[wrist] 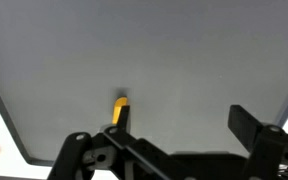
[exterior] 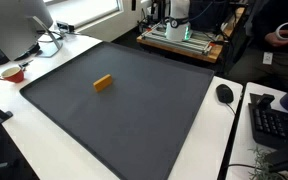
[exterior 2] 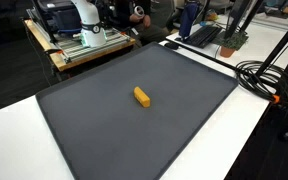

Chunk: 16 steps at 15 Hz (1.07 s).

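Observation:
A small orange-yellow block [exterior: 103, 83] lies alone near the middle of a dark grey mat [exterior: 134, 125] in both exterior views [exterior 2: 142, 96]. In the wrist view my gripper [wrist: 184, 125] is open and empty, high above the mat [wrist: 184, 60]. Its two dark fingers stand wide apart. The block [wrist: 119, 102] shows just beyond my left finger, which hides its near end. The gripper's fingertips show at the top edge of the first exterior view; the white robot base [exterior 2: 84, 15] shows at the back.
The mat lies on a white table [exterior 2: 254, 130]. A red mug [exterior: 14, 72] and a monitor [exterior: 14, 25] stand off one corner. A mouse [exterior: 224, 93] and keyboard [exterior: 274, 120] lie beside the mat. Black cables [exterior 2: 269, 75] lie along another edge.

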Tool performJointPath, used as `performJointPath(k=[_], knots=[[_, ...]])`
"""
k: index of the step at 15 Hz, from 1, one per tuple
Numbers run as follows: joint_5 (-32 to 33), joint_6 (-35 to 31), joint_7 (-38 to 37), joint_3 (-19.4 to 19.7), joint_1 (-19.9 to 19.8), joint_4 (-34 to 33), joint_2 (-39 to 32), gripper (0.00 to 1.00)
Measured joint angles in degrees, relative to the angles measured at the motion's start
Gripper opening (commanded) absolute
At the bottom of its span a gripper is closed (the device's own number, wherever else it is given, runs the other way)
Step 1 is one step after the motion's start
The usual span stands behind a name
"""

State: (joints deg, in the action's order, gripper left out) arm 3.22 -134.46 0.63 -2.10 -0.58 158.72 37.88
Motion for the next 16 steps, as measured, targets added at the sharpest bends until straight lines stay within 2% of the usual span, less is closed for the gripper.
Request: performJointPath(k=[10, 13, 16], knots=[[-0.2, -0.2, -0.3, 0.0, 0.0, 0.0, -0.1, 1.0], [-0.5, -5.3, -6.5, -0.5, -0.3, 0.0, -2.3, 1.0], [-0.5, -14.9, -15.3, -2.5, -2.1, 0.1, -7.5, 1.0]])
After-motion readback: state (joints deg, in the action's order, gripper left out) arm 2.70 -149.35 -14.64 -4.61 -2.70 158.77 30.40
